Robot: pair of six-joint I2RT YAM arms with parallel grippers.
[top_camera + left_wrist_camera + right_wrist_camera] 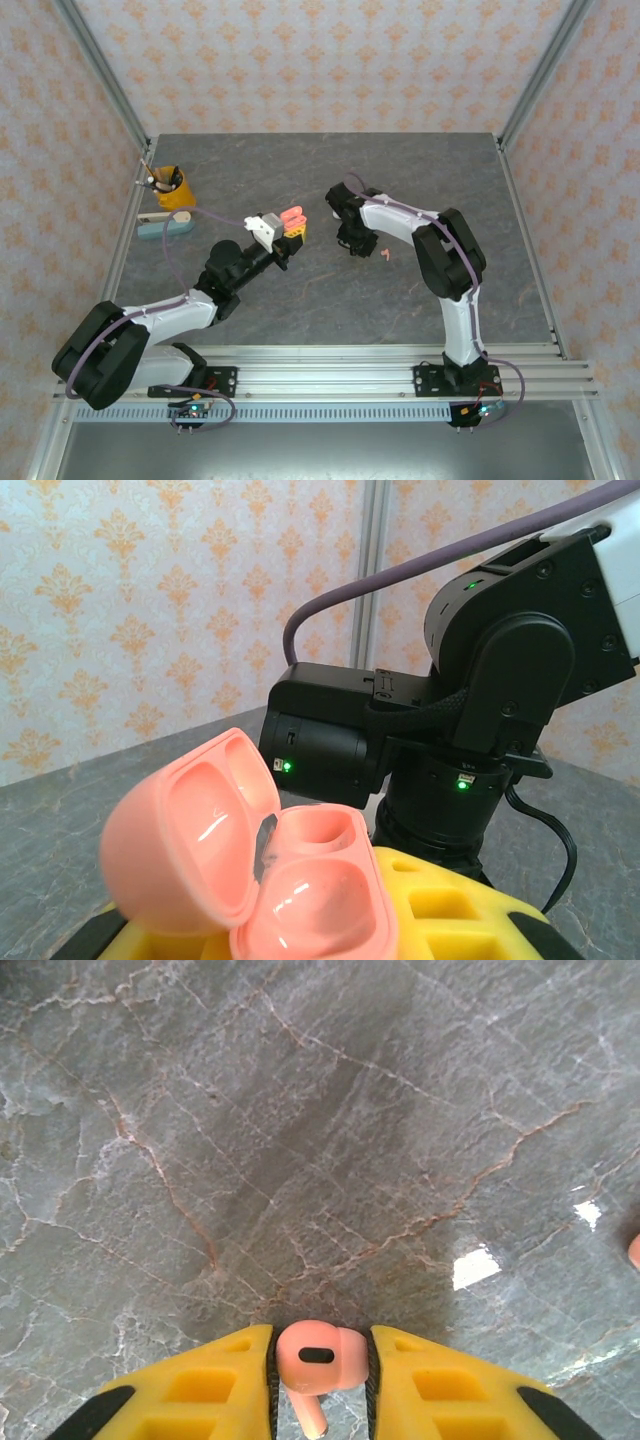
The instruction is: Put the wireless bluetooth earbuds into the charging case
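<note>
Coral-pink earbud (315,1353) pinched in right gripper (320,1375) at bench (300,1110) middle; left gripper (292,229) clenched on open pink charging case (250,870); second pink earbud (385,252) lies on bench just beside right gripper

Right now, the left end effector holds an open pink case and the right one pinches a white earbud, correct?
Not quite. The earbud in the right end effector is coral-pink, not white; the right wrist view shows it. The left end effector does hold the open pink case.
</note>
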